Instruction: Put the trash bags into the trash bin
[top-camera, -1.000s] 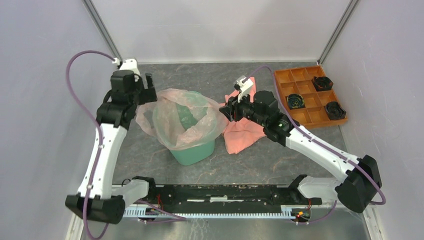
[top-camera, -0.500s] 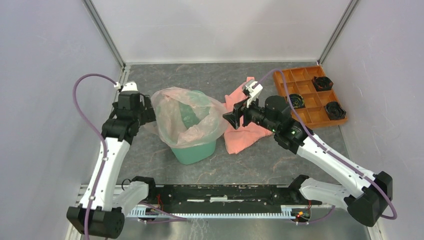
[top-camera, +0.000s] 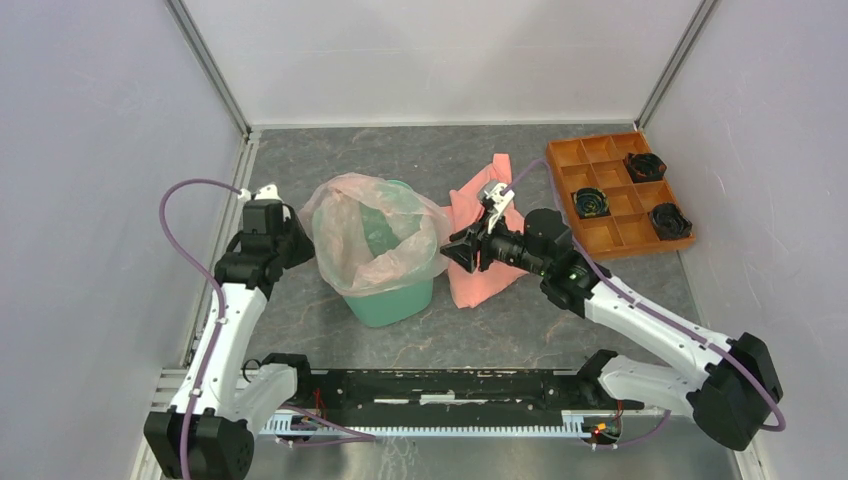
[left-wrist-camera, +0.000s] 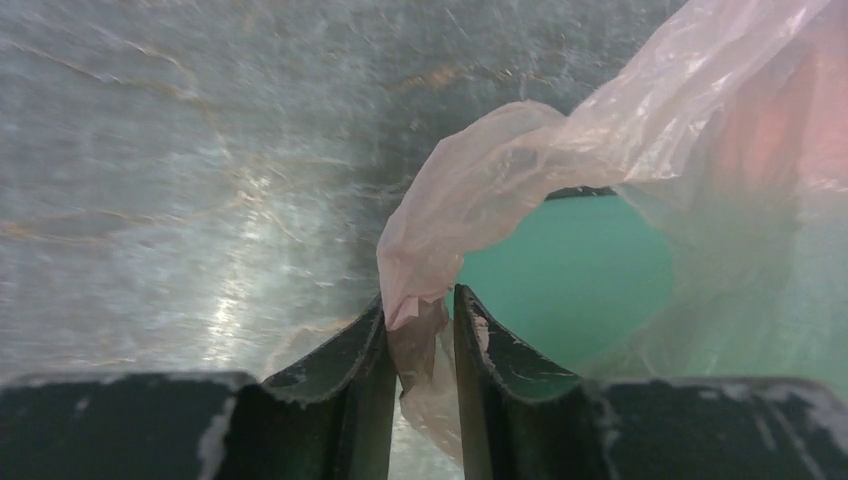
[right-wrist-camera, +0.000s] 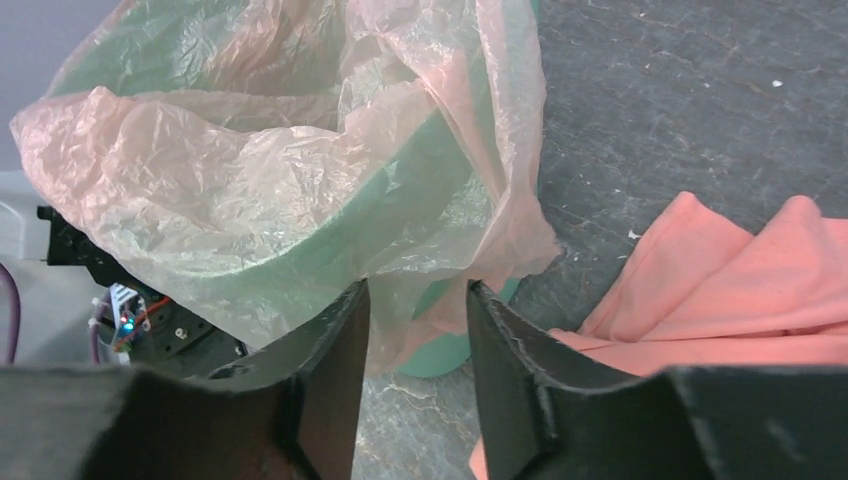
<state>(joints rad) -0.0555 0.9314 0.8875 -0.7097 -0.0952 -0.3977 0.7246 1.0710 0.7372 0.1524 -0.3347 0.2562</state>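
Observation:
The pale pink translucent trash bag (top-camera: 375, 225) is draped over and into the mint-green trash bin (top-camera: 390, 300), its mouth spread around the rim. My left gripper (top-camera: 297, 240) is at the bag's left edge. In the left wrist view the left gripper (left-wrist-camera: 420, 300) is closing on a fold of the trash bag (left-wrist-camera: 560, 150), with the bin (left-wrist-camera: 570, 270) just behind. My right gripper (top-camera: 452, 250) is at the bag's right edge. In the right wrist view the right gripper (right-wrist-camera: 415, 285) has its fingers apart, and a loose flap of the bag (right-wrist-camera: 250, 200) hangs between them.
A salmon-orange cloth (top-camera: 485, 250) lies crumpled on the table right of the bin, under the right wrist. An orange compartment tray (top-camera: 560, 150) at the back right holds three black round parts (top-camera: 645, 165). Grey walls close in the left and right sides.
The left arm drew back toward me and its jaws began closing on the bag's left edge. The right gripper shifted down and left to the bag's right flap.

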